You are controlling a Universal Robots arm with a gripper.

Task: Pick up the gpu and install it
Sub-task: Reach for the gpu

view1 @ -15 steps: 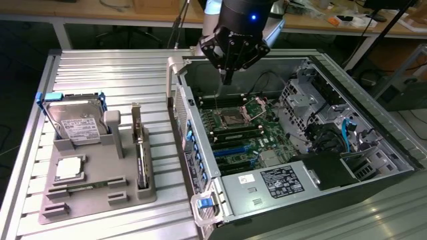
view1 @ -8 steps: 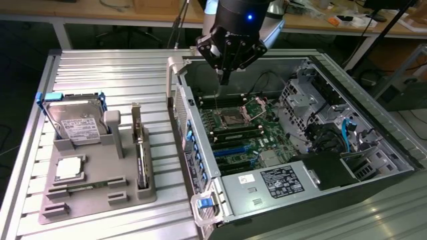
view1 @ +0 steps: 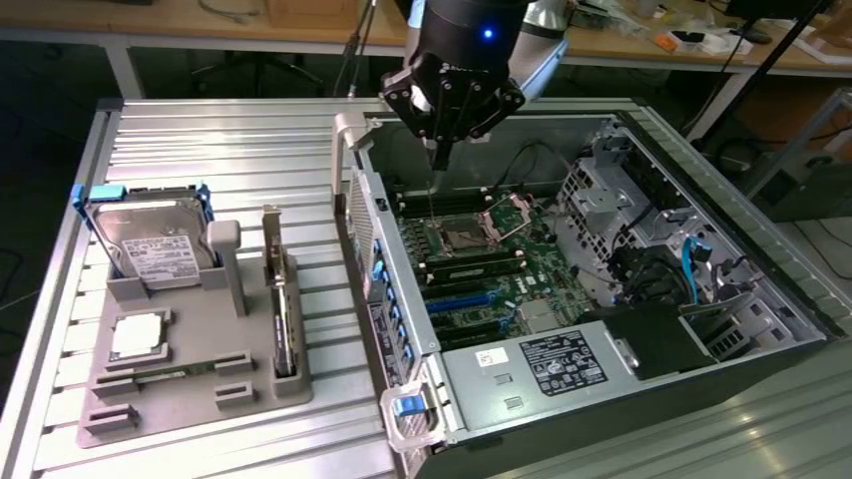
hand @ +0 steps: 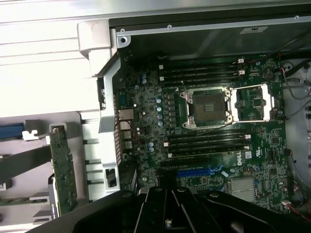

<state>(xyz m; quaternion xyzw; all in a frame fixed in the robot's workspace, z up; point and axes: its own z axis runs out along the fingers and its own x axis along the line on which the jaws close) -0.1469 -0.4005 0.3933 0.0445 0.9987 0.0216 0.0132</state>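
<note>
The gpu [view1: 278, 299] stands on edge in a slot of the grey holder [view1: 200, 399] on the exterior view's left, with its pale bracket strip at the far end. In the wrist view the gpu [hand: 63, 170] shows as a thin board beside the case wall. My gripper [view1: 437, 158] hangs above the far end of the open computer case [view1: 399, 329], over the motherboard [view1: 486, 264] and well apart from the gpu. Its fingers are shut with nothing between them. The wrist view has the gripper [hand: 167, 206] above the motherboard [hand: 146, 121] near the blue slot [hand: 199, 172].
A silver hard drive [view1: 158, 249] with blue clips stands at the holder's far end, and a processor [view1: 139, 337] lies flat in front of it. The open CPU socket [hand: 209, 107] and memory slots [hand: 206, 143] lie inside the case. The ribbed metal table [view1: 226, 150] surrounds the holder.
</note>
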